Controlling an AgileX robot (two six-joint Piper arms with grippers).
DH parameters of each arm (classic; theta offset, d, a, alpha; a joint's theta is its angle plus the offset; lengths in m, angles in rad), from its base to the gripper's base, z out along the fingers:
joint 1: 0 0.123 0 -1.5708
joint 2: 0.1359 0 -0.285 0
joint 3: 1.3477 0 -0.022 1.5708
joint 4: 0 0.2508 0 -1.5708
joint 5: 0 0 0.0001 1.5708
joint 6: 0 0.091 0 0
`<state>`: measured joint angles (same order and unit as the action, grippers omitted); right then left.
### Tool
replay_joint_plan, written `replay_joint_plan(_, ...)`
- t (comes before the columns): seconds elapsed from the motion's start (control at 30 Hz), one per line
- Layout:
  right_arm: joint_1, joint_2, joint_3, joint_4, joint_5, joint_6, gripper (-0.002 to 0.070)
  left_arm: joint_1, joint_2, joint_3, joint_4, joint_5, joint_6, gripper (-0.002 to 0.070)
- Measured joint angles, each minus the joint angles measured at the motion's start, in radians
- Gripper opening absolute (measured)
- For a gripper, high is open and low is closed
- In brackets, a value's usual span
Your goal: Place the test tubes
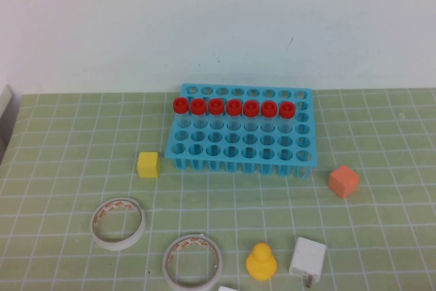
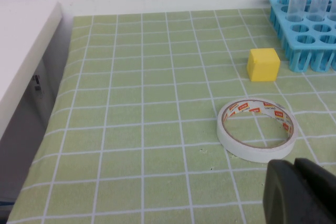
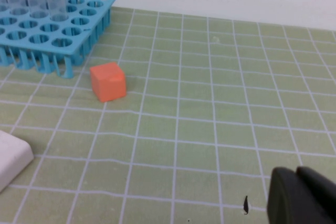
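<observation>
We see seven clear test tubes with red caps (image 1: pixel 234 110) standing upright side by side in the light-blue plastic rack (image 1: pixel 238 165), filling its second row from the far edge, starting at the left end. The rack sits at the middle of the far edge of the green gridded mat (image 1: pixel 61 168). A yellow cube (image 1: pixel 148 164) lies just beside its left end and an orange cube (image 1: pixel 343 181) near its right front corner. Closer to us lie two white tape rolls (image 1: pixel 118 223), a yellow rubber duck (image 1: pixel 260 262) and a white charger block (image 1: pixel 307 258). The left gripper (image 2: pixel 295 170) hangs low over the mat near one tape roll, fingers pressed together, holding nothing. The right gripper (image 3: pixel 297 176) sits over bare mat, well apart from the orange cube, likewise closed and empty.
</observation>
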<state>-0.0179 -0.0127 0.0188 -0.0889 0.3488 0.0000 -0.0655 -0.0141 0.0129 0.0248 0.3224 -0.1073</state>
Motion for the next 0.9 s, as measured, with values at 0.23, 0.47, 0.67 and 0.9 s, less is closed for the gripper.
replay_joint_plan(0.23, 0.000, 0.000, 0.000, -0.008, -0.002, 0.000, -0.0001, 0.000, 0.000, 0.000, 0.000, 0.000, 0.000, -0.0001)
replay_joint_plan(0.47, 0.000, 0.000, 0.000, -0.009, -0.002, 0.000, -0.0001, 0.000, 0.000, 0.000, 0.000, 0.000, 0.000, -0.0001)
replay_joint_plan(0.67, 0.000, 0.000, 0.000, -0.010, -0.002, 0.000, -0.0001, 0.000, 0.000, 0.000, 0.000, 0.000, 0.000, -0.0001)
replay_joint_plan(0.9, -0.003, 0.000, 0.000, -0.010, -0.002, 0.000, -0.0001, 0.000, 0.000, 0.000, 0.000, 0.000, 0.000, -0.0001)
